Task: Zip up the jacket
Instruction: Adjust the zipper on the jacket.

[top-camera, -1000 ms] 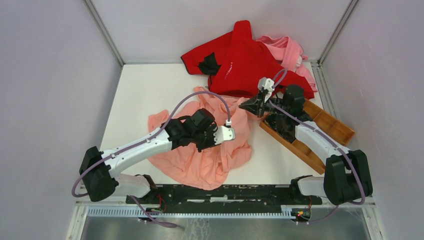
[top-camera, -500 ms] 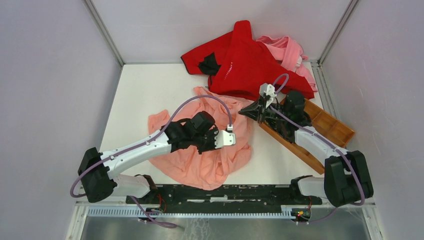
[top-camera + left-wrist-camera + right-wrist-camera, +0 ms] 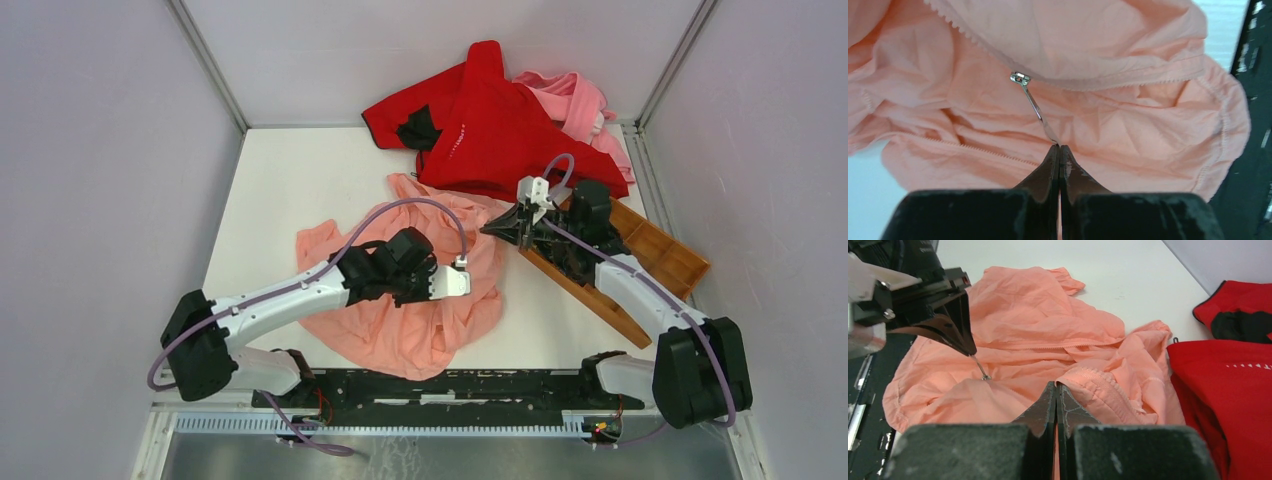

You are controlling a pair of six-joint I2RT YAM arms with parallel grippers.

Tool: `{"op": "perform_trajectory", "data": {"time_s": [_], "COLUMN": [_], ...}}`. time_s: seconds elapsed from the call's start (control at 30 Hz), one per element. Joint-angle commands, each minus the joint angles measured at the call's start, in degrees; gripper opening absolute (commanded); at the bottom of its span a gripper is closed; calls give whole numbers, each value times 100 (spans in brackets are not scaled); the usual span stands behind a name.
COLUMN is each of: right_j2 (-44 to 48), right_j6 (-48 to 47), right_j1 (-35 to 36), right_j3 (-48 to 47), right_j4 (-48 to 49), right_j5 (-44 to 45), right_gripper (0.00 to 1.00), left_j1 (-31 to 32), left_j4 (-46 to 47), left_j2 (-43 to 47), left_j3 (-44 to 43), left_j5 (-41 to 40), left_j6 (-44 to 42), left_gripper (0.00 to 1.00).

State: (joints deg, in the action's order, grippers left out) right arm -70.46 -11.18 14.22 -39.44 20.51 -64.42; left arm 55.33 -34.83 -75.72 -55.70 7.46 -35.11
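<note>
So the jacket (image 3: 395, 330) is lying crumpled mid-table (image 3: 290, 180) in the top view. A red garment (image 3: 490, 120) is piled at about 1 o'clock from it and a wooden tray (image 3: 670, 250) sits at 3 o'clock. The left gripper (image 3: 1058, 147) has its fingers pressed together on the tip of the metal zipper pull (image 3: 1032, 102), which runs off toward 11 o'clock in its wrist view. The right gripper (image 3: 1056, 386) is pinched tight on a zipper-edged fold at the jacket's 2 o'clock corner.

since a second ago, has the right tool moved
Yes: the right tool has pulled back, downward in the top view, away from the red garment.
</note>
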Motion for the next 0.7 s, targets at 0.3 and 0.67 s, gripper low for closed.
{"op": "perform_trajectory", "data": {"time_s": [0.3,0.67], "right_j2": [-125,-292], "right_j6": [218,864], "right_j1": [-118,125], "right_j3": [-346,-309], "right_j4": [57,779], "right_j5": [538,149], "right_gripper": [0,0], "left_j1": [155,497], "left_j4": [155,723], "left_j2": [1299,986], "left_j3": [422,458], "left_j5": [-379,788], "left_j6": [-574,-812], "left_gripper": [2,2]}}
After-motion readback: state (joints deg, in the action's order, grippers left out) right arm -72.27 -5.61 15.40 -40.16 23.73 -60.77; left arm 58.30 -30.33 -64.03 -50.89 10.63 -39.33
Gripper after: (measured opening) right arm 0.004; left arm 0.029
